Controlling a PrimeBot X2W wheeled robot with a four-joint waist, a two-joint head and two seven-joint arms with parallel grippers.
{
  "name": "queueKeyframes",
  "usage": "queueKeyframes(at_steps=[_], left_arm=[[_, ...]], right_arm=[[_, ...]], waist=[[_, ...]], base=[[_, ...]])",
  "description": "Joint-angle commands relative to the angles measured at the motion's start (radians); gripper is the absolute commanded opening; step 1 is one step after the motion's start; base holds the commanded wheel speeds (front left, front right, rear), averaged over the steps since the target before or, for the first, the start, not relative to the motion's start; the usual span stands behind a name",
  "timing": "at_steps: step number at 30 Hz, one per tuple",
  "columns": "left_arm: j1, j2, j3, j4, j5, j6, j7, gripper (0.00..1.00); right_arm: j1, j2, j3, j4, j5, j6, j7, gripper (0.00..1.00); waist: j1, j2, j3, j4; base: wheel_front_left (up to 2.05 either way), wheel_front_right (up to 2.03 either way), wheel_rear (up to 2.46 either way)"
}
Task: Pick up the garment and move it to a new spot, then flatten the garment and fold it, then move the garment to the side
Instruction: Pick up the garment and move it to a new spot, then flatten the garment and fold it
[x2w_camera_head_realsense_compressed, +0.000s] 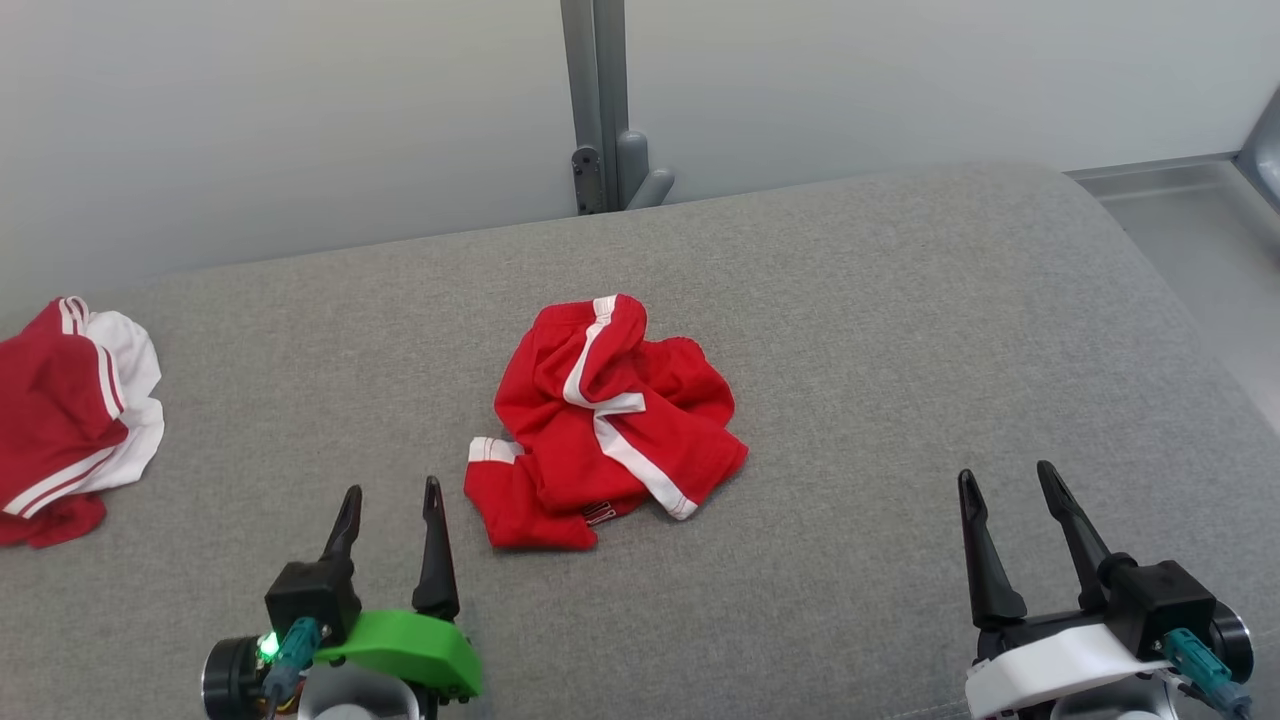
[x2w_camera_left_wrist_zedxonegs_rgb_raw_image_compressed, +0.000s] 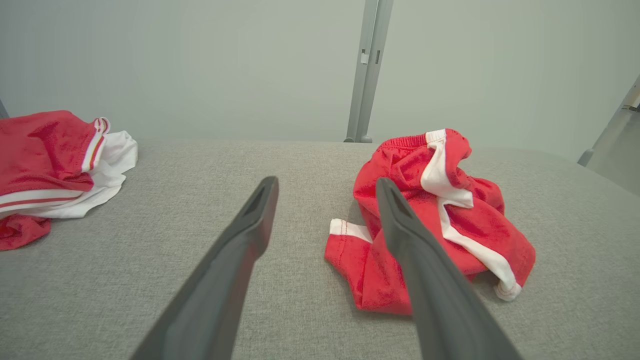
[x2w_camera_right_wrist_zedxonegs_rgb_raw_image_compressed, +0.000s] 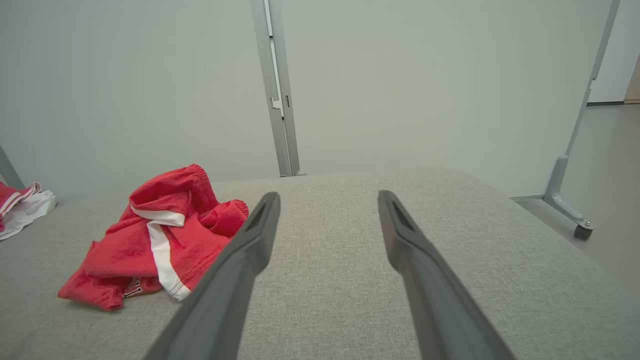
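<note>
A crumpled red garment with white stripes (x2w_camera_head_realsense_compressed: 605, 425) lies in a heap in the middle of the grey padded surface (x2w_camera_head_realsense_compressed: 900, 330). It also appears to the right in the left wrist view (x2w_camera_left_wrist_zedxonegs_rgb_raw_image_compressed: 435, 225) and to the left in the right wrist view (x2w_camera_right_wrist_zedxonegs_rgb_raw_image_compressed: 160, 240). My left gripper (x2w_camera_head_realsense_compressed: 392, 495) hovers open near the front edge, just left of the garment, not touching it. My right gripper (x2w_camera_head_realsense_compressed: 1005, 480) is open too, well to the garment's right, with nothing between its fingers.
A second pile of red and white clothing (x2w_camera_head_realsense_compressed: 70, 420) rests at the far left edge of the surface. A grey metal post (x2w_camera_head_realsense_compressed: 600, 100) stands behind the surface against the pale wall. The floor (x2w_camera_head_realsense_compressed: 1200, 260) drops away on the right.
</note>
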Motion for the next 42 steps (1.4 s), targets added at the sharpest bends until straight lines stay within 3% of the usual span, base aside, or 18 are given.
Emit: queueKeyframes(at_steps=[1,11,22,42], left_arm=[[0.047,-0.001,0.028,-0.032,0.015,0.002,0.0,1.0],[0.146,-0.016,0.091,-0.09,0.054,-0.021,0.0,1.0],[0.142,-0.025,0.105,-0.071,0.066,-0.039,0.0,1.0],[0.123,-0.025,0.079,-0.074,0.042,-0.029,0.0,1.0]], right_arm=[[0.016,-0.002,-0.004,-0.005,-0.005,-0.001,-0.004,1.0],[0.027,-0.002,0.0,-0.003,-0.002,-0.001,-0.004,1.0],[0.013,-0.002,0.008,0.006,0.01,-0.001,-0.004,1.0],[0.004,-0.002,0.021,0.019,0.001,-0.001,-0.004,1.0]], waist=[[0.0,0.0,-0.003,0.007],[0.0,0.0,-0.003,0.023],[0.0,0.0,-0.002,0.022],[0.0,0.0,0.02,0.035]], base=[[0.0,0.0,0.0],[0.0,0.0,0.0],[0.0,0.0,0.0],[0.0,0.0,0.0]])
